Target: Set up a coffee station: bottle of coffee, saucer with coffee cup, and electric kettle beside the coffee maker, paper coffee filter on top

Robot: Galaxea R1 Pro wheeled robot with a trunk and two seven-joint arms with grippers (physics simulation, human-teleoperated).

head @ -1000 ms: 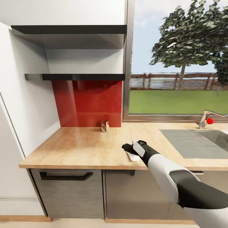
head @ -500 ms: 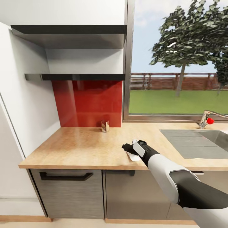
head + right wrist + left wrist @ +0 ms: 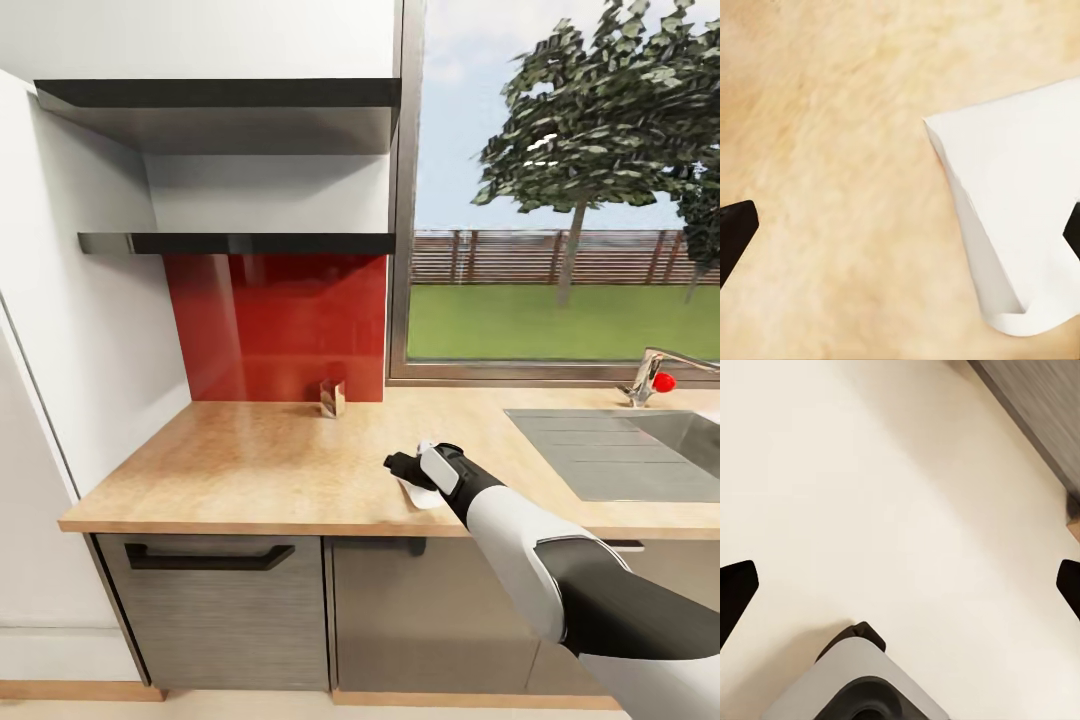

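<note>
A white paper coffee filter (image 3: 424,495) lies flat on the kitchen countertop (image 3: 250,460) close to its front edge. My right gripper (image 3: 403,466) hovers right over it. In the right wrist view the filter (image 3: 1020,202) rests on the wood below the right gripper (image 3: 904,232), which is open, one dark fingertip (image 3: 735,232) off to the side over bare wood. The thin black kitchen shelf (image 3: 260,243) above the red backsplash looks bare. My left gripper (image 3: 900,585) is open and hangs over pale floor.
A small shiny holder (image 3: 332,398) stands at the back by the red backsplash. The sink (image 3: 640,440) and a faucet with a red knob (image 3: 655,378) are at the right. A thicker black shelf (image 3: 220,95) sits higher up. Grey cabinet fronts (image 3: 220,610) run below.
</note>
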